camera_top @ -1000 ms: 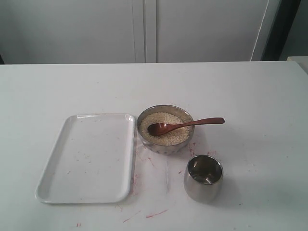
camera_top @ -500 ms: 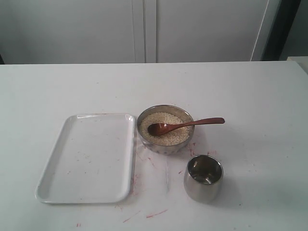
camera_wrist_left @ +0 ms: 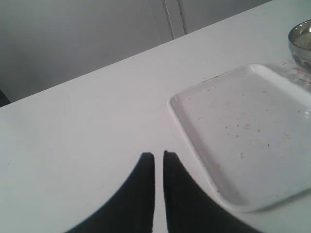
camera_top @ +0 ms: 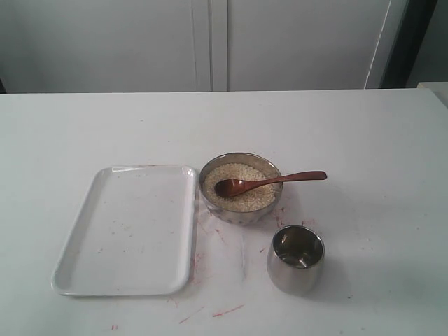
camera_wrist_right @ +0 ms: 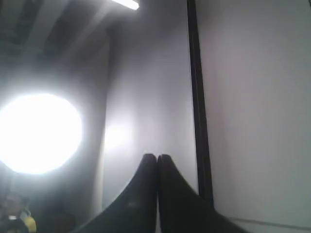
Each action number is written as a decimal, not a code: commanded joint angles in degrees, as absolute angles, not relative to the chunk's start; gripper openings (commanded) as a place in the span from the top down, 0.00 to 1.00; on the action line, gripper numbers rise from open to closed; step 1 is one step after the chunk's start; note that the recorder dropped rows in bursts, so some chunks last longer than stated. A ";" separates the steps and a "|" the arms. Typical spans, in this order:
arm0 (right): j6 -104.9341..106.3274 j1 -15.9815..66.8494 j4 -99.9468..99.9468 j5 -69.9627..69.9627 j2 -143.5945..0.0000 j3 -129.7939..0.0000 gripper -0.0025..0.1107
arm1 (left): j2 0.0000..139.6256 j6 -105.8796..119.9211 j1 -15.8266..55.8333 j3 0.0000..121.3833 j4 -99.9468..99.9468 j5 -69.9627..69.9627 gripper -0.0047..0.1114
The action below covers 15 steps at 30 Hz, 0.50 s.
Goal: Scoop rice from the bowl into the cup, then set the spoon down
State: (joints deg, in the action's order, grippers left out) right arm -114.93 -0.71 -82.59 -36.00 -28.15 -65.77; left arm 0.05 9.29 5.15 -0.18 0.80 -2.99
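Steel and wood at centre: the spoon (camera_top: pixel 269 183) lies across the bowl (camera_top: pixel 241 210), its scoop on the rice (camera_top: pixel 238 175) and its handle jutting over the rim to the right, handy for the right arm, I'd say. The cup (camera_top: pixel 295 269) stands just beside the bowl, close for a short carry. A white tray (camera_top: pixel 126 231) waits on the left. No arm shows in the exterior view! The left wrist view fills that in: left jaws drawn almost together, holding nothing, above the desk (camera_top: pixel 364 140) near the tray's corner, with the bowl's rim peeking in. The right jaws are pressed together, aimed at a wall and a bright lamp. Scooping has not begun.
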 commanded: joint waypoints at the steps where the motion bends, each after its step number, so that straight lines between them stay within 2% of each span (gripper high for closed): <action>1: -120.55 -0.37 -93.19 -41.98 -33.56 -68.48 0.98 | 0.00 9.38 5.31 0.00 0.51 -2.62 0.84; 15: -120.55 -0.37 -98.13 -56.94 -47.74 -68.47 0.98 | 0.00 9.38 5.31 0.00 0.51 -2.62 0.84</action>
